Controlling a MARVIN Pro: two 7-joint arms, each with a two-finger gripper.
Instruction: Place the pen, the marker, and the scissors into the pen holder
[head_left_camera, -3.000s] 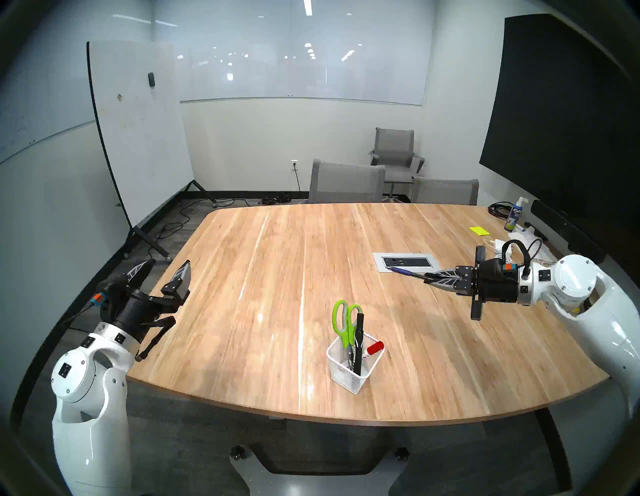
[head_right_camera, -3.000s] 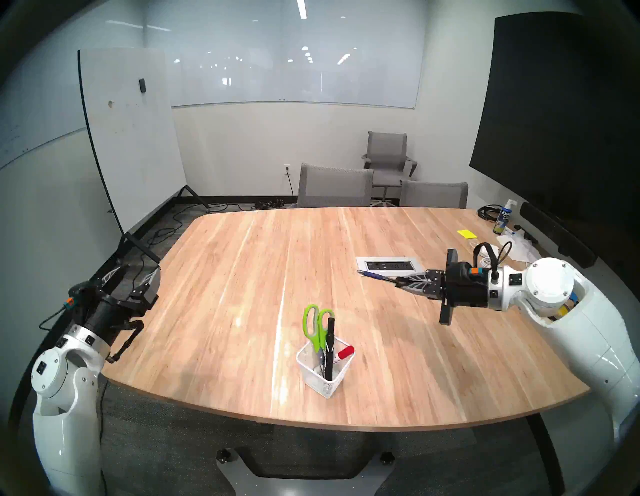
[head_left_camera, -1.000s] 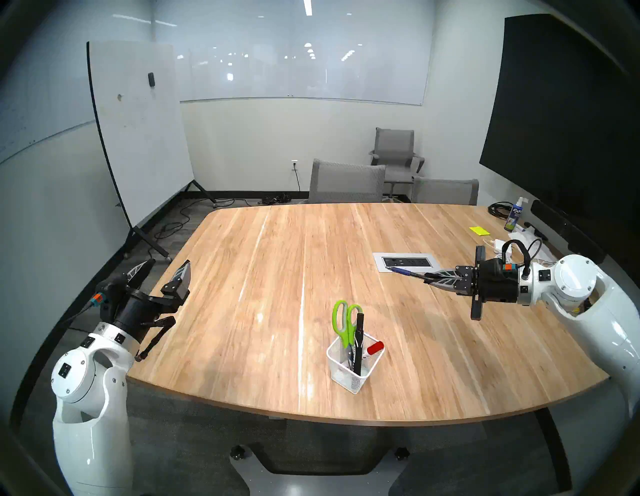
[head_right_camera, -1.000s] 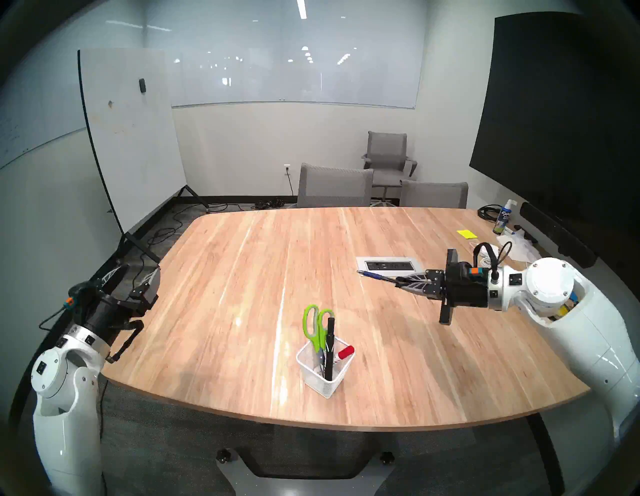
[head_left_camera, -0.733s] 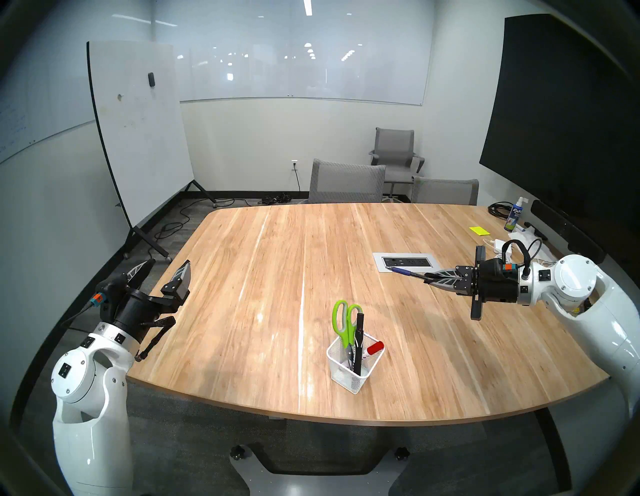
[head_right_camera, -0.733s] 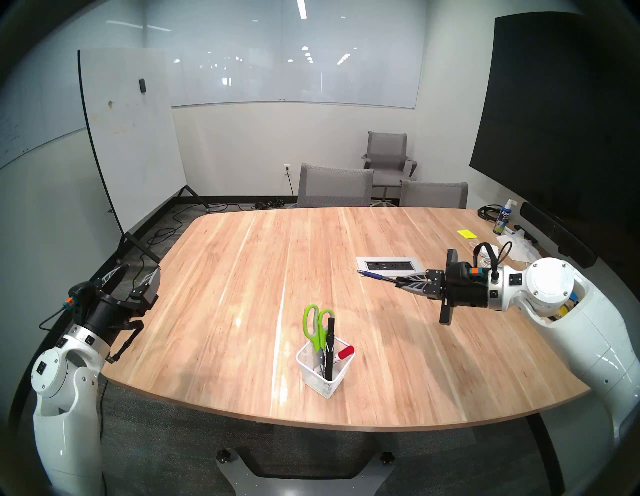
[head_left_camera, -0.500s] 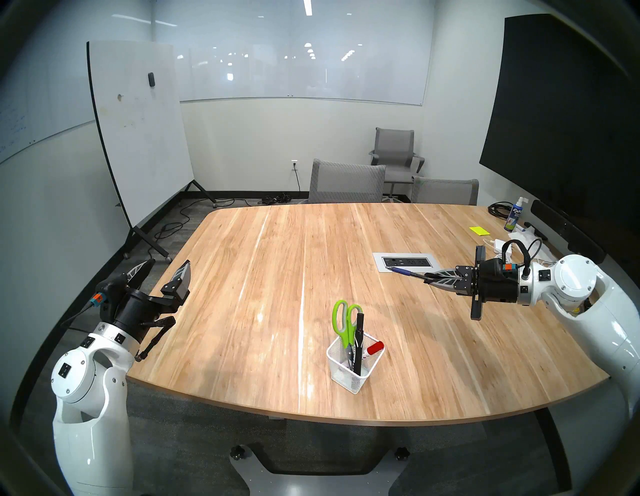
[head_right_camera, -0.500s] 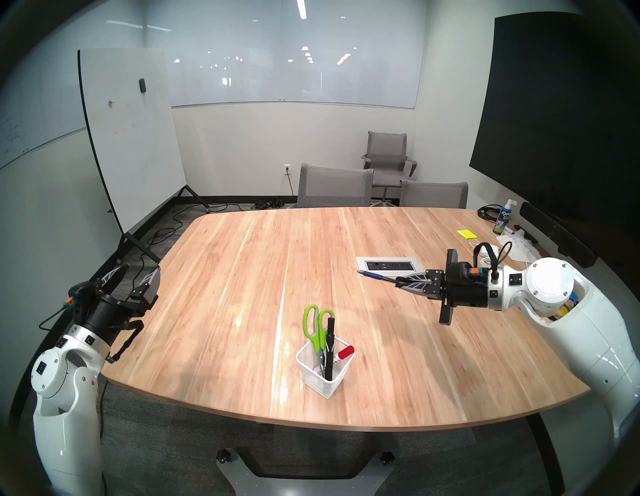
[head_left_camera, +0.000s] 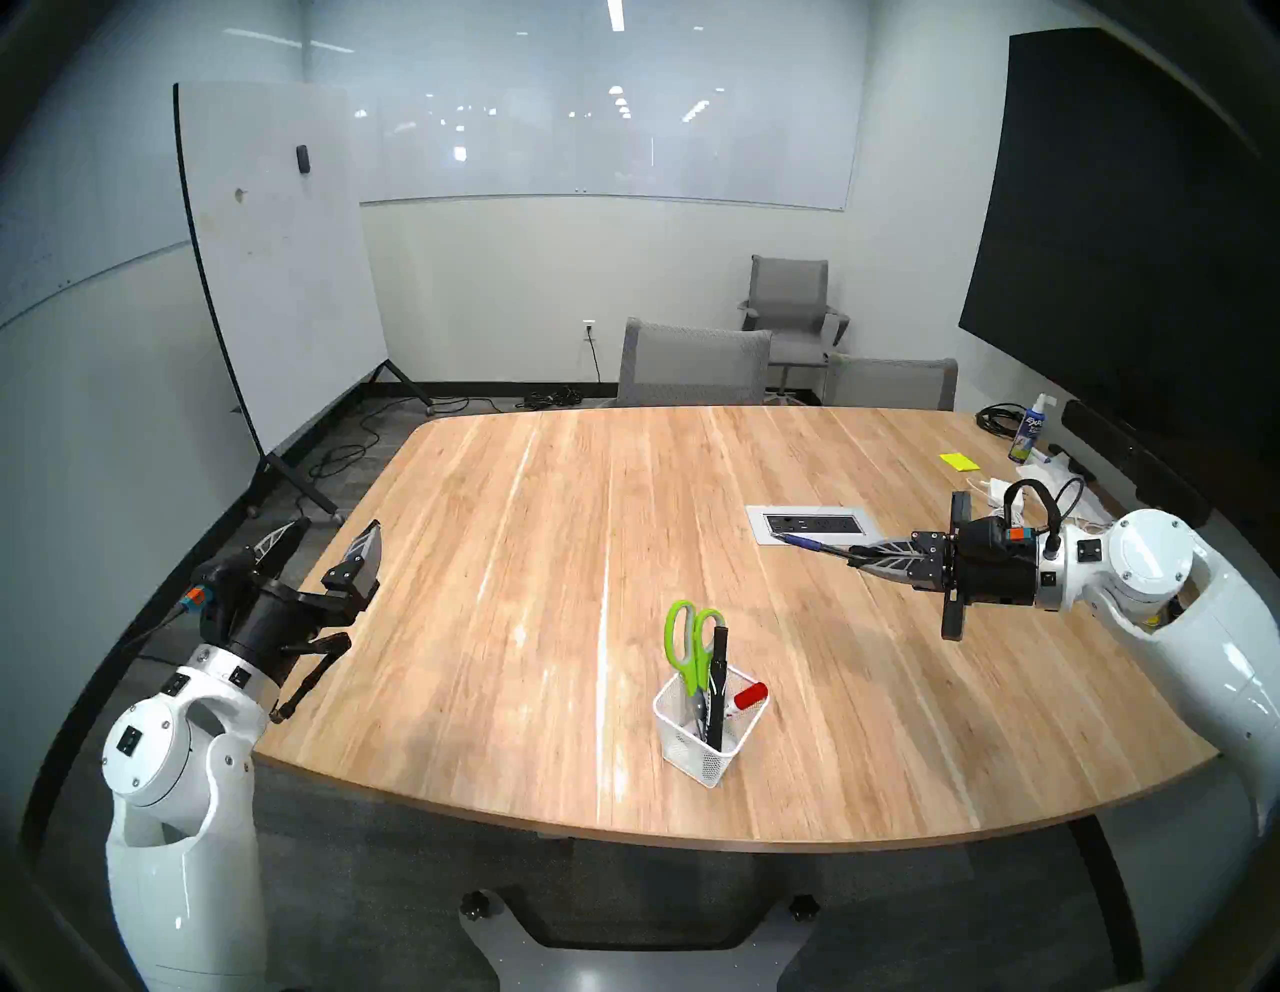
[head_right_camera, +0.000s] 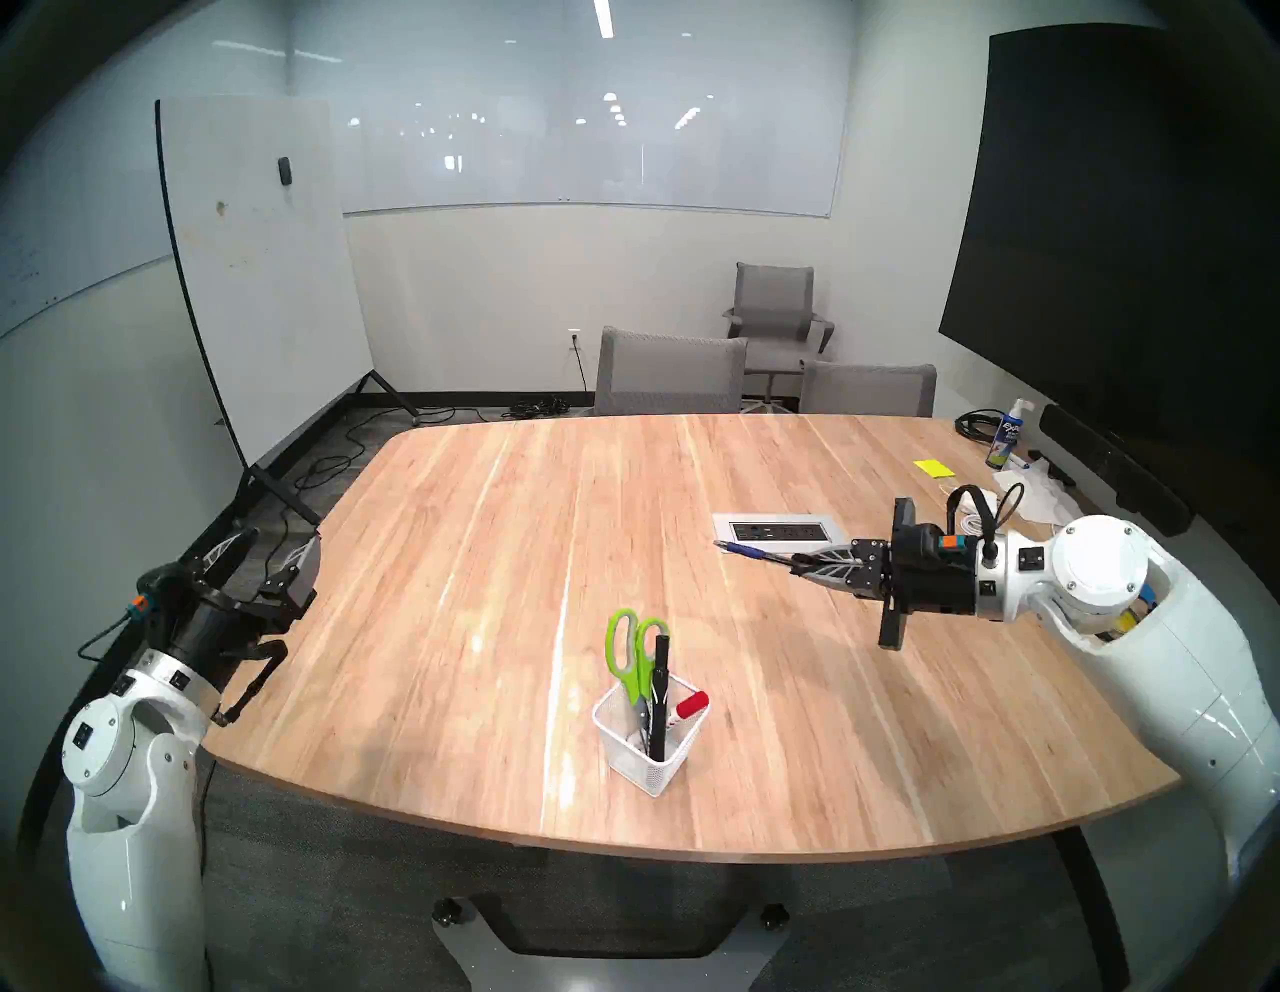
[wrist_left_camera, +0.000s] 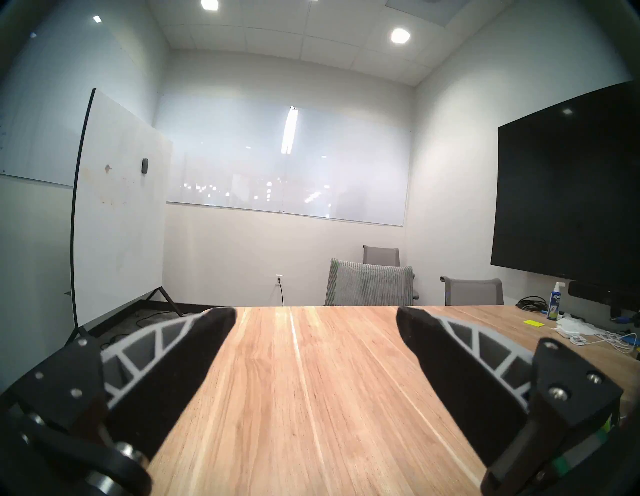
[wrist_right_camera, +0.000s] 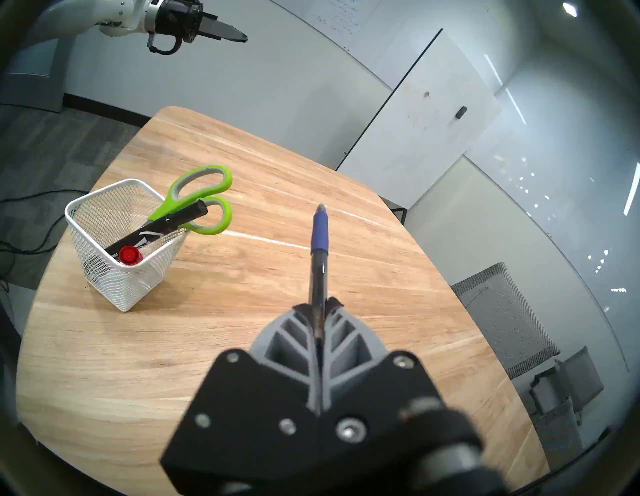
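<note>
The white mesh pen holder (head_left_camera: 706, 751) stands near the table's front edge. In it are the green-handled scissors (head_left_camera: 682, 637), blades down, a black marker (head_left_camera: 718, 665) and a red-capped marker (head_left_camera: 750, 695). My right gripper (head_left_camera: 859, 556) is shut on the blue pen (head_left_camera: 807, 542) and hovers over the table's right side, behind and to the right of the holder. The right wrist view shows the pen (wrist_right_camera: 319, 242) sticking out past the fingertips, with the holder (wrist_right_camera: 114, 287) off to the left. My left gripper (head_left_camera: 338, 528) hangs open and empty at the table's left edge.
A power outlet panel (head_left_camera: 814, 523) is set into the table under the pen tip. A spray bottle (head_left_camera: 1030, 429), a yellow note (head_left_camera: 958, 461) and cables lie at the far right. Grey chairs (head_left_camera: 692, 364) stand behind the table and a whiteboard (head_left_camera: 277, 263) at the left.
</note>
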